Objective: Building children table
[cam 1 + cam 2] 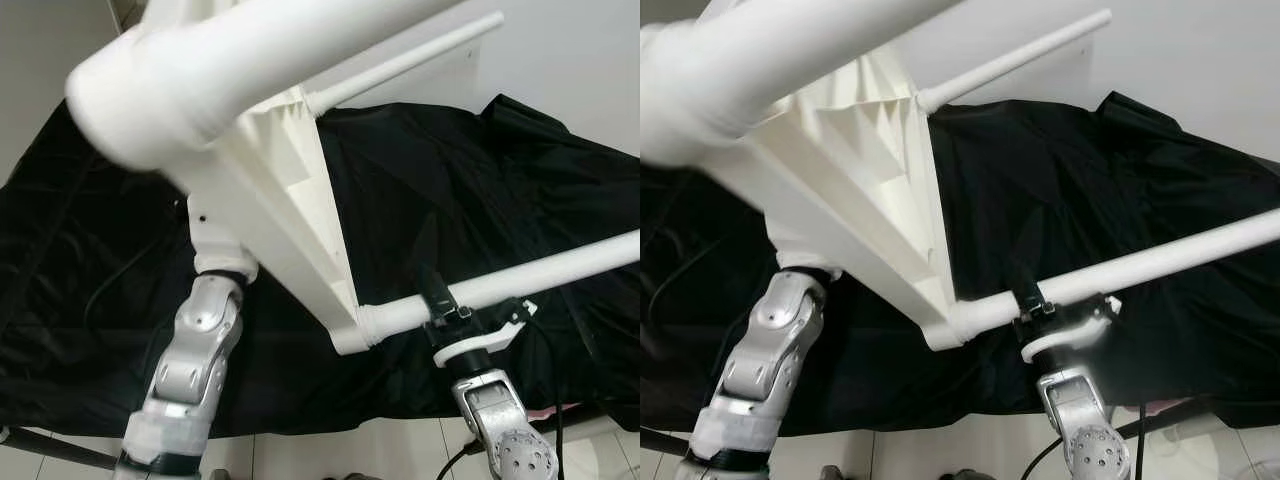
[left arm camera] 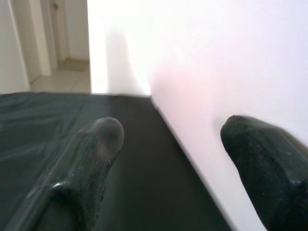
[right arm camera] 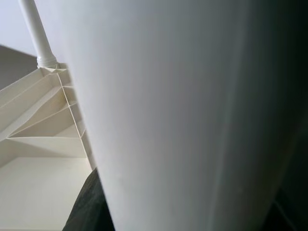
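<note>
A white plastic children's table stands tilted on its side, its ribbed underside turned toward me. One leg points at the camera, large and blurred, and another leg reaches toward the far wall. My right gripper is shut on a third leg close to its socket. In the right wrist view this leg crosses just before the lens. My left arm rises to the tabletop's lower edge. My left gripper is open, its fingers beside the white tabletop.
A crumpled black cloth covers the surface beneath the table. Pale floor tiles show at the near edge, and a white wall stands behind. A doorway opens beyond the cloth in the left wrist view.
</note>
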Controlling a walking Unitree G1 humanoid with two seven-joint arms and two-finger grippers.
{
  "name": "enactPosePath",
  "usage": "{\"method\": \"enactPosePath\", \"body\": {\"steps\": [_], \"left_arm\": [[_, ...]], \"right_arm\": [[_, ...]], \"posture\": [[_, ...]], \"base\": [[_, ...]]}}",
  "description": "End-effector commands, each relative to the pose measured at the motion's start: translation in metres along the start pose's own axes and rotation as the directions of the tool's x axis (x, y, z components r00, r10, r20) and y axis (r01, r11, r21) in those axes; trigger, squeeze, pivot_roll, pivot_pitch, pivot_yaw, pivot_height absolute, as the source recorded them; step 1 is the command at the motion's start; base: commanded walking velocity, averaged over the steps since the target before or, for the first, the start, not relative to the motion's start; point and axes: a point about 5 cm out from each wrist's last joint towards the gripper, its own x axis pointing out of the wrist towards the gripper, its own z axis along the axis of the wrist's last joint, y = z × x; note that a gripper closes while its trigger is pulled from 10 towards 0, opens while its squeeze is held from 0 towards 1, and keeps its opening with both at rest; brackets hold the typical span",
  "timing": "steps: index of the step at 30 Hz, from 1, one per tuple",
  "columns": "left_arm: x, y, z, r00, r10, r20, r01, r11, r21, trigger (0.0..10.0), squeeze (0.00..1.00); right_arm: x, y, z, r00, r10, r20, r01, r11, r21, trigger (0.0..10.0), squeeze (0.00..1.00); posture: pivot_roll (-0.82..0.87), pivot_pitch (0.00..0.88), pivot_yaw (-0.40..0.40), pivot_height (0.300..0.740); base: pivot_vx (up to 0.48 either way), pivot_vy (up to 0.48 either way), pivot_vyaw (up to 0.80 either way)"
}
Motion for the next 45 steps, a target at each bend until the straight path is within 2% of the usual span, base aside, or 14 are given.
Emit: {"method": "enactPosePath", "body": {"steps": [1, 2, 5, 10, 12, 19, 20, 21, 30, 31, 34, 35, 39, 45], "left_arm": [[0.015, -0.007, 0.026, 0.981, -0.166, 0.095, 0.17, 0.985, -0.027, 10.0, 0.0], [0.015, -0.007, 0.026, 0.981, -0.166, 0.095, 0.17, 0.985, -0.027, 10.0, 0.0], [0.033, -0.001, 0.046, 0.974, -0.184, 0.133, 0.192, 0.98, -0.051, 10.0, 0.0], [0.043, -0.003, 0.053, 0.97, -0.207, 0.129, 0.221, 0.97, -0.104, 10.0, 0.0], [0.043, -0.003, 0.053, 0.97, -0.207, 0.129, 0.221, 0.97, -0.104, 10.0, 0.0], [0.056, -0.016, 0.067, 0.942, -0.306, 0.137, 0.318, 0.945, -0.081, 10.0, 0.0], [0.059, -0.017, 0.069, 0.939, -0.316, 0.138, 0.328, 0.941, -0.081, 10.0, 0.0], [0.061, -0.02, 0.072, 0.933, -0.331, 0.143, 0.344, 0.936, -0.071, 10.0, 0.0], [0.07, -0.023, 0.079, 0.922, -0.355, 0.156, 0.37, 0.925, -0.08, 10.0, 0.0], [0.072, -0.022, 0.08, 0.922, -0.354, 0.157, 0.369, 0.927, -0.074, 10.0, 0.0], [0.074, -0.022, 0.082, 0.922, -0.352, 0.158, 0.366, 0.928, -0.069, 10.0, 0.0], [0.077, -0.021, 0.084, 0.923, -0.351, 0.159, 0.365, 0.928, -0.067, 10.0, 0.0], [0.083, -0.022, 0.091, 0.917, -0.359, 0.173, 0.371, 0.928, -0.038, 10.0, 0.0], [0.087, -0.026, 0.096, 0.908, -0.374, 0.188, 0.386, 0.922, -0.03, 10.0, 0.0]], "right_arm": [[0.002, -0.005, -0.032, 0.985, -0.006, -0.174, 0.021, 0.996, 0.083, 10.0, 0.0], [0.002, -0.005, -0.032, 0.985, -0.006, -0.174, 0.021, 0.996, 0.083, 10.0, 0.0], [0.006, -0.008, -0.032, 0.985, 0.024, -0.173, -0.004, 0.993, 0.12, 10.0, 0.0], [0.008, -0.01, -0.035, 0.981, 0.054, -0.187, -0.028, 0.99, 0.138, 10.0, 0.0], [0.008, -0.01, -0.035, 0.981, 0.054, -0.187, -0.028, 0.99, 0.138, 10.0, 0.0], [0.013, -0.016, -0.037, 0.979, 0.075, -0.191, -0.04, 0.983, 0.18, 10.0, 0.0], [0.013, -0.015, -0.036, 0.978, 0.08, -0.191, -0.047, 0.983, 0.175, 10.0, 0.53], [0.013, -0.014, -0.036, 0.978, 0.089, -0.19, -0.056, 0.983, 0.173, 10.0, 1.0], [-0.002, -0.014, -0.031, 0.982, 0.107, -0.158, -0.076, 0.978, 0.194, 10.0, 1.0], [-0.006, -0.013, -0.029, 0.983, 0.11, -0.149, -0.079, 0.977, 0.199, 10.0, 0.41], [-0.01, -0.012, -0.026, 0.985, 0.107, -0.138, -0.078, 0.976, 0.205, 10.0, 0.41], [-0.015, -0.012, -0.023, 0.987, 0.103, -0.125, -0.074, 0.974, 0.213, 10.0, 0.0], [-0.032, -0.012, -0.013, 0.994, 0.062, -0.092, -0.039, 0.973, 0.226, 10.0, 0.0], [-0.046, -0.01, -0.01, 0.998, -0.012, -0.062, 0.027, 0.97, 0.241, 10.0, 0.0]], "posture": [[-0.02, 0.102, -0.021, 0.74], [-0.02, 0.102, -0.021, 0.74], [-0.02, 0.095, -0.023, 0.74], [-0.02, 0.087, -0.024, 0.74], [-0.02, 0.087, -0.024, 0.74], [-0.01, 0.093, -0.029, 0.74], [-0.01, 0.094, -0.019, 0.74], [-0.02, 0.098, -0.027, 0.74], [-0.02, 0.109, -0.024, 0.74], [-0.02, 0.111, -0.024, 0.74], [-0.03, 0.113, -0.024, 0.74], [-0.03, 0.122, -0.024, 0.74], [-0.03, 0.132, -0.025, 0.74], [-0.03, 0.139, -0.025, 0.74]], "base": [[0.0, 0.0, 0.0], [0.0, 0.0, 0.0], [0.0, 0.0, 0.0], [0.0, 0.0, 0.0], [0.0, 0.0, 0.0], [0.0, 0.0, 0.0], [0.0, 0.0, 0.0], [0.0, 0.0, 0.0], [0.0, 0.0, 0.0], [0.0, 0.0, 0.0], [0.0, 0.0, 0.0], [0.0, 0.0, 0.0], [0.0, 0.0, 0.0], [0.0, 0.0, 0.0]]}}
